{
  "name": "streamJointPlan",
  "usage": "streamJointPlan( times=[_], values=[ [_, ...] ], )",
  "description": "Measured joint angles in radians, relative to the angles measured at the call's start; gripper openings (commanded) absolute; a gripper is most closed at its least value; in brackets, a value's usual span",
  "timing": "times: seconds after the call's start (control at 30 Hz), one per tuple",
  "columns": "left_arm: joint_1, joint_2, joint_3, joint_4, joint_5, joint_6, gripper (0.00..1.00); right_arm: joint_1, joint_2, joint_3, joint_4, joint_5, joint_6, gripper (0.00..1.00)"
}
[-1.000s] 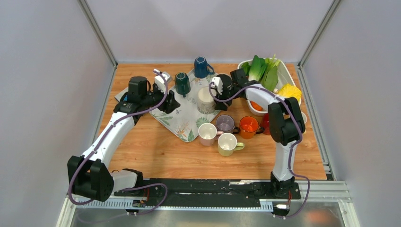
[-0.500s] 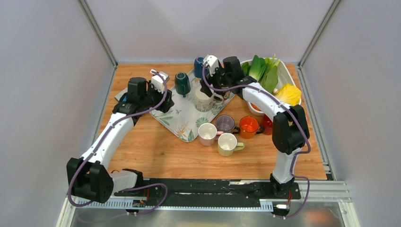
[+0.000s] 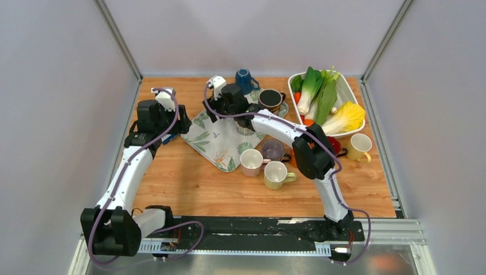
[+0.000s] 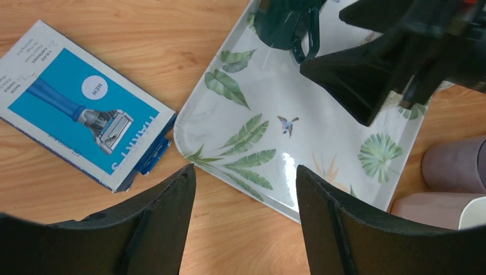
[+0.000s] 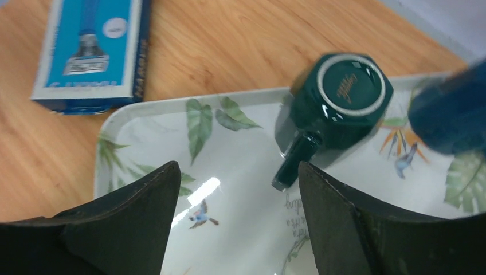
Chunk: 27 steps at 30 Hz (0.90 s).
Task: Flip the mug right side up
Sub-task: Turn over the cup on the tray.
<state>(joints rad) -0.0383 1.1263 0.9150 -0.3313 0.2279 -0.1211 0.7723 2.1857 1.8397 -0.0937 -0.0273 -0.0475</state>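
A dark green mug stands upside down on the leaf-print tray, handle toward my right gripper. That gripper is open and empty, hovering just short of the handle. In the top view the right gripper covers this mug. A blue mug stands upside down at the tray's back corner. A cream mug with a dark inside stands upright at the tray's back right. My left gripper is open and empty over the tray's left edge.
A blue razor box lies left of the tray. Upright pink, purple and pale green mugs stand in front of the tray. A yellow mug and a white tub of vegetables are at the right.
The right gripper left the cream mug upright at the tray's back right and swung left over the dark green mug. The left gripper drew back to the left.
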Motion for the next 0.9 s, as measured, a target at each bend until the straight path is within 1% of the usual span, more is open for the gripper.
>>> streamJointPlan(
  times=[0.13,0.27,0.43,0.53,0.67,0.73,0.8,0.9],
  values=[
    [0.016,-0.042,-0.024,0.009,0.001,-0.014,0.72,-0.018,0.048,0.006,-0.027,0.107,0.106,0.73],
    [0.045,-0.063,-0.045,0.018,0.006,-0.032,0.71,-0.03,0.063,0.023,-0.029,0.145,0.155,0.67],
    [0.068,-0.068,-0.06,0.023,0.011,-0.042,0.71,-0.034,0.105,0.061,-0.011,0.151,0.168,0.6],
    [0.073,-0.075,-0.064,0.022,0.018,-0.047,0.71,-0.033,0.159,0.119,-0.003,0.149,0.165,0.56],
    [0.084,-0.09,-0.071,0.022,0.025,-0.05,0.71,-0.029,0.22,0.203,-0.022,0.158,0.156,0.55],
    [0.088,-0.094,-0.077,0.024,0.027,-0.053,0.71,-0.029,0.243,0.213,-0.024,0.159,0.155,0.54],
    [0.092,-0.095,-0.081,0.026,0.029,-0.056,0.7,-0.029,0.256,0.213,-0.039,0.159,0.155,0.51],
    [0.095,-0.095,-0.088,0.029,0.036,-0.061,0.7,-0.029,0.266,0.212,-0.07,0.158,0.154,0.39]
  ],
)
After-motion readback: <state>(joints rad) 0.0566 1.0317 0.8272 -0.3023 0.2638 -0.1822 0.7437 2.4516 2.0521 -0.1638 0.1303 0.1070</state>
